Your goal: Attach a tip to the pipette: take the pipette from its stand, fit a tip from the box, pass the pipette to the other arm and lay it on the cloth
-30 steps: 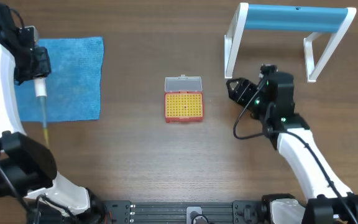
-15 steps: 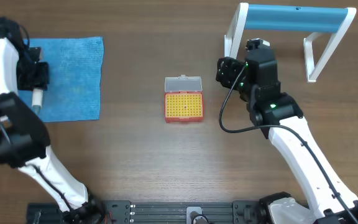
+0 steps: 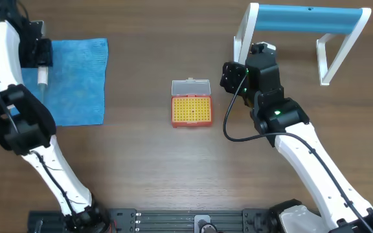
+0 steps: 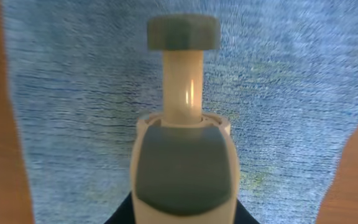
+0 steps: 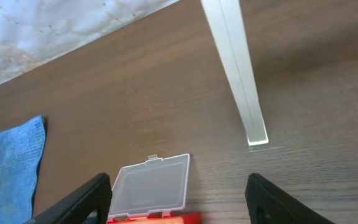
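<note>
Looking down on the table [image 3: 173, 168], we find the left gripper [image 3: 39, 59] at about 10 o'clock of the work surface, clamped on the pipette [image 3: 43, 77]. The pipette's pale body points toward 6 o'clock over the left margin of the blue cloth [image 3: 76, 77]. From the left wrist we see its grey plunger button [image 4: 183, 32] on a cream shaft, with the weave of the cloth spread behind it; whether the pipette touches the cloth we cannot tell.

We see the tip box [image 3: 192, 110] near the middle of the table, its clear lid [image 3: 191, 87] folded back toward 12 o'clock and rows of yellow tips showing. The right gripper [image 3: 228, 76] sits at 2 o'clock of the box, fingers spread wide apart with nothing between them. At 1 o'clock of the table is the stand [image 3: 303, 19], a blue bar on white legs, well apart from the cloth.
</note>
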You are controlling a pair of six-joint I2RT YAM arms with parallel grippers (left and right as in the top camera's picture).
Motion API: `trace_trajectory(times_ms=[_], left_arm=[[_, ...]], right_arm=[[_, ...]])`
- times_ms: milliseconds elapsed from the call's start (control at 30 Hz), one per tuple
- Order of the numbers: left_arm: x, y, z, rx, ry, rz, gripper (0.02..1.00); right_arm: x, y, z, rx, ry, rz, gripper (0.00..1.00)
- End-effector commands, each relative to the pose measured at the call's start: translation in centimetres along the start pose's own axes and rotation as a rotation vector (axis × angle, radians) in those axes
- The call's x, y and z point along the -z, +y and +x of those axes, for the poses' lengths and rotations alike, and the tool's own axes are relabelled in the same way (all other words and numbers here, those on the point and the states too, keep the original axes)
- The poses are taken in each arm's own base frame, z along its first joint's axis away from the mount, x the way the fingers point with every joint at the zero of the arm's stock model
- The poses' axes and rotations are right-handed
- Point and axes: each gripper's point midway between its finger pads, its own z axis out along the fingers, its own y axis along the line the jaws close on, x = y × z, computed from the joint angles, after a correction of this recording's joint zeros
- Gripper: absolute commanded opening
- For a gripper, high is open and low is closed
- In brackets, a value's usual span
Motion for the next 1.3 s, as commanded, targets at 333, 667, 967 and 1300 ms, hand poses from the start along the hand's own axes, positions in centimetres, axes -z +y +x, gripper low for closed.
trace_trajectory(times_ms=[333, 667, 967, 1300], left_arm=[[-4.7, -1.3, 0.2, -0.143, 0.103, -0.066, 0.029], [-8.1, -0.9, 1.4, -0.053, 0.161, -0.005, 0.029], [-8.2, -0.8, 0.7, -0.033, 0.126, 0.015, 0.029], [-8.2, -1.0, 0.7, -0.022, 0.124, 0.021, 0.772]], right_arm=[[0.6, 2.2, 0.7, -0.007, 0.006, -0.032, 0.7], [0.6, 2.5, 1.2, -0.014, 0.02, -0.037, 0.7], [0.6, 2.5, 1.2, -0.017, 0.019, -0.036, 0.7], [0.6, 2.5, 1.2, -0.017, 0.02, -0.036, 0.7]])
